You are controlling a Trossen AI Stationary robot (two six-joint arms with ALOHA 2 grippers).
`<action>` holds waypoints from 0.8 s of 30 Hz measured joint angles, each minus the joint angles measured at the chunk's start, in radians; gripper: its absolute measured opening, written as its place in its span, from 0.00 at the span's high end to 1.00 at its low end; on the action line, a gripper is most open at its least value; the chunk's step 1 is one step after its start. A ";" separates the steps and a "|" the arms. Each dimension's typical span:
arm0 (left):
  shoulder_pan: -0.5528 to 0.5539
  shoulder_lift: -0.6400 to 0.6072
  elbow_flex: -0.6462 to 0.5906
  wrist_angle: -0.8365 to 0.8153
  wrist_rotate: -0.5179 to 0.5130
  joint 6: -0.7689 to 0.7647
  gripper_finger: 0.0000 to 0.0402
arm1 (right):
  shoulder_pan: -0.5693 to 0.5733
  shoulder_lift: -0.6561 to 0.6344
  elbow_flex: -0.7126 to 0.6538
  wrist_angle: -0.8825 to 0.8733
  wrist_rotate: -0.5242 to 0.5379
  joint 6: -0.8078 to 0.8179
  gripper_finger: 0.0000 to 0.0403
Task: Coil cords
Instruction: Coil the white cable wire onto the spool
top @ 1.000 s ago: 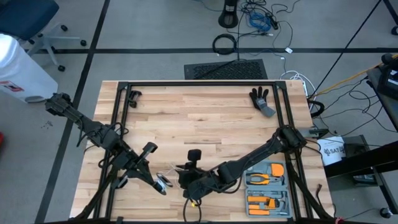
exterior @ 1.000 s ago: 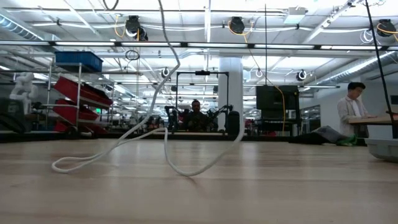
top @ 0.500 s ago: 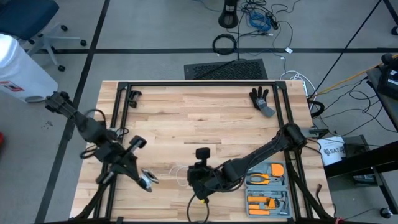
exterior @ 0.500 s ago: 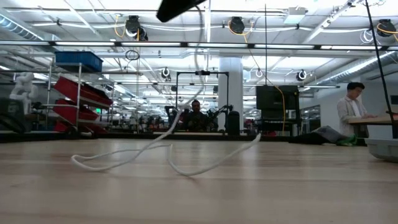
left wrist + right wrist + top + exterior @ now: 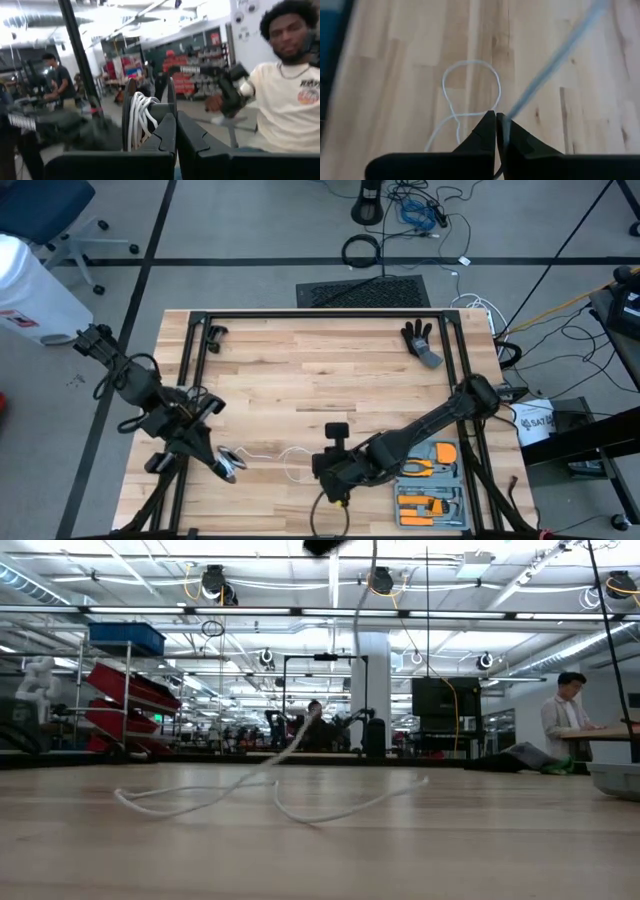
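White cord (image 5: 268, 452) lay in loose loops on the wooden table (image 5: 320, 370), near its front edge, between the two grippers. In the low view the cord (image 5: 250, 795) sprawled across the boards and one strand rose from it steeply toward the picture's top, where a dark piece of an arm showed.

The left gripper (image 5: 224, 470) sat at the table's front left. Its fingers (image 5: 165, 135) were pressed together, and against them stood the reel (image 5: 145, 120), on edge, with several turns of cord wound between its two black rims. In the high view the reel (image 5: 229, 463) showed right at the gripper's tip, with the cord running off from it across the table toward the right arm.

The right gripper (image 5: 338, 490) hung over the front middle of the table, just beside the far end of the loops. Its fingers (image 5: 487, 132) were closed tight, and a taut, blurred strand of cord (image 5: 555, 60) ran out from between their tips. Below them a rounded loop (image 5: 470, 87) lay flat on the wood.

A tool tray (image 5: 430, 480) with orange-handled pliers sat at the table's front right, beside the right arm. A black glove (image 5: 420, 340) lay near the back right corner. A person (image 5: 285, 100) in a pale shirt stood beyond the table.
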 joint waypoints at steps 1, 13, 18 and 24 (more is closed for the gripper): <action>0.000 0.002 0.000 -0.011 -0.006 0.000 1.00 | 0.009 -0.014 0.000 0.004 -0.001 0.001 0.99; 0.000 0.014 0.000 -0.015 -0.026 -0.044 1.00 | 0.096 -0.080 0.000 -0.035 0.058 -0.005 0.69; 0.000 0.023 0.000 -0.014 -0.038 -0.045 1.00 | 0.057 -0.056 0.002 0.193 0.135 -0.105 0.63; 0.000 0.042 0.000 -0.016 -0.046 -0.052 1.00 | -0.017 0.042 -0.001 0.477 0.036 -0.277 0.63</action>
